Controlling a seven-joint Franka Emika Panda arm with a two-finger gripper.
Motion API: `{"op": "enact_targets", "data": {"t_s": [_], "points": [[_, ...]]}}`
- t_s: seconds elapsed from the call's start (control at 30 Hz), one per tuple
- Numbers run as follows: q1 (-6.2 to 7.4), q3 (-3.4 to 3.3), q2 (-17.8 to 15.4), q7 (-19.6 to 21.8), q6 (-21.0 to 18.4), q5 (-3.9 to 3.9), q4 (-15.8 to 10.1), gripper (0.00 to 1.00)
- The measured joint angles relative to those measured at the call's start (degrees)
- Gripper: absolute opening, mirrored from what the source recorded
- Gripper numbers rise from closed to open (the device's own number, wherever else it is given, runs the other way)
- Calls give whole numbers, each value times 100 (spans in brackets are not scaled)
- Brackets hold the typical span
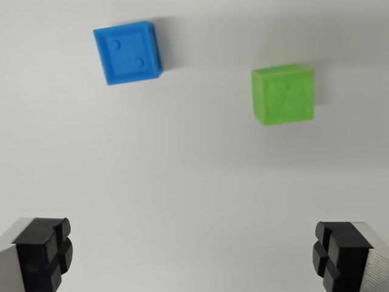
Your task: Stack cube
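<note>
Below, plain white tabletop (pixel 182 182), blue cube (pixel 128 52), green cube (pixel 283 94) apart, gripper (pixel 194 252) jaws wide, empty.

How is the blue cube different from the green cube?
The blue cube is blue with small round marks on top; the green cube is green with longer raised shapes. Blue sits at the wrist view's upper left and looks turned; green sits further right, lower and squarer to the view. Both rest on the white table, untouched.

Wrist camera looks straight down past the tool (pixel 193 255) onto the white table (pixel 194 170).
</note>
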Motion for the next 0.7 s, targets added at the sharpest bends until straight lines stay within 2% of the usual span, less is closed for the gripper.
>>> {"op": "enact_targets", "data": {"t_s": [0.7], "points": [[-14, -15, 41, -66, 68, 0, -26, 100]]}}
